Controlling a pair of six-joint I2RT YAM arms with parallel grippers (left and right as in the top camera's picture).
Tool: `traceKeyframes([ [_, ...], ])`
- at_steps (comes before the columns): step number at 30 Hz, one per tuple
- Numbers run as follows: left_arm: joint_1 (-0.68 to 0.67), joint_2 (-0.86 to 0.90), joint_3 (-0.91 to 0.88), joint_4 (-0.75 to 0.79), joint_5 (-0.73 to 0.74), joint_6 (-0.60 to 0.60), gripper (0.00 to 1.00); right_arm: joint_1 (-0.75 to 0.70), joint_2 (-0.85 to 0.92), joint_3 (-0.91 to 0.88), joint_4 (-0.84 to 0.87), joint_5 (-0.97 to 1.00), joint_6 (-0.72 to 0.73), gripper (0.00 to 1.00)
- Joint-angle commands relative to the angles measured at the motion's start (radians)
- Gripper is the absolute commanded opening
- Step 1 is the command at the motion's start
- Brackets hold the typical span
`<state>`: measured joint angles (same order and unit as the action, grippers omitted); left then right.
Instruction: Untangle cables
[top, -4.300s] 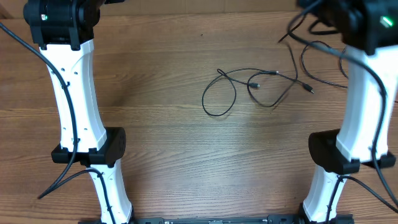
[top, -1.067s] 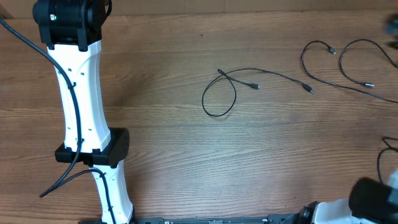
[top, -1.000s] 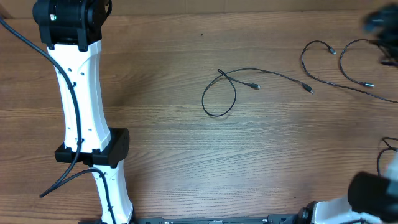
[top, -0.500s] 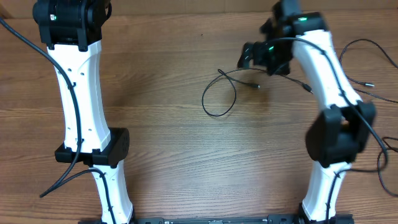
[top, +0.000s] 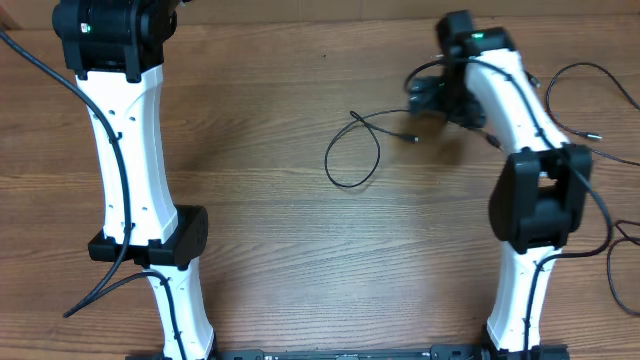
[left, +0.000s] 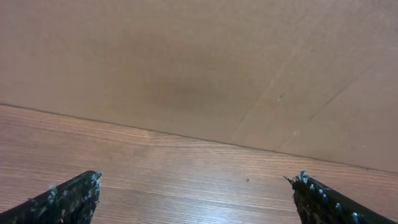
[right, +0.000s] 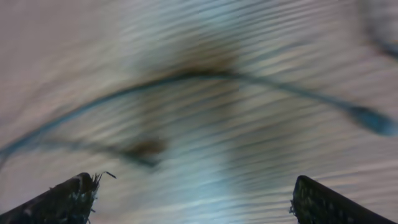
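Right gripper (right: 199, 202) hangs wide open over the cable (top: 385, 113), just right of its loop (top: 328, 165). The wrist view is smeared, so height is a guess, and a low close could shove the cord toward the other cables (top: 585, 65) far right of the loop. Left gripper (left: 193, 199), also open, is far left of the loop over the bare wood table (top: 260, 250), with a cardboard wall (left: 186, 62) behind.

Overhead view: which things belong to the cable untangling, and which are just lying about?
Job:
looped cable, mid-table
second cable, right edge
right claw, open over the looped cable

Not job:
wooden table
cardboard wall
left claw, open, far left
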<state>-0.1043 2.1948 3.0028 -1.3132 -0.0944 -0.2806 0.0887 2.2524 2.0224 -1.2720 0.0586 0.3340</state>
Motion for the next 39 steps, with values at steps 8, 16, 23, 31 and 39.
traceKeyframes([
  [8, -0.001, 0.004, 0.001, 0.002, -0.020, 0.022, 1.00, -0.317, -0.010, 0.027, -0.024, -0.053, 0.292, 1.00],
  [16, -0.001, 0.004, 0.001, 0.002, -0.019, 0.011, 1.00, -0.372, 0.000, 0.026, 0.147, -0.274, 0.283, 1.00],
  [23, -0.001, 0.004, 0.001, 0.000, -0.016, 0.011, 1.00, -0.340, 0.017, 0.026, 0.145, -0.227, -0.268, 1.00],
  [31, -0.001, 0.004, 0.001, 0.005, -0.016, 0.011, 1.00, -0.337, 0.080, 0.026, 0.130, -0.121, -0.557, 1.00],
  [39, -0.001, 0.004, 0.001, 0.006, -0.017, 0.011, 0.99, -0.317, 0.112, 0.026, 0.240, -0.148, -0.684, 0.99],
])
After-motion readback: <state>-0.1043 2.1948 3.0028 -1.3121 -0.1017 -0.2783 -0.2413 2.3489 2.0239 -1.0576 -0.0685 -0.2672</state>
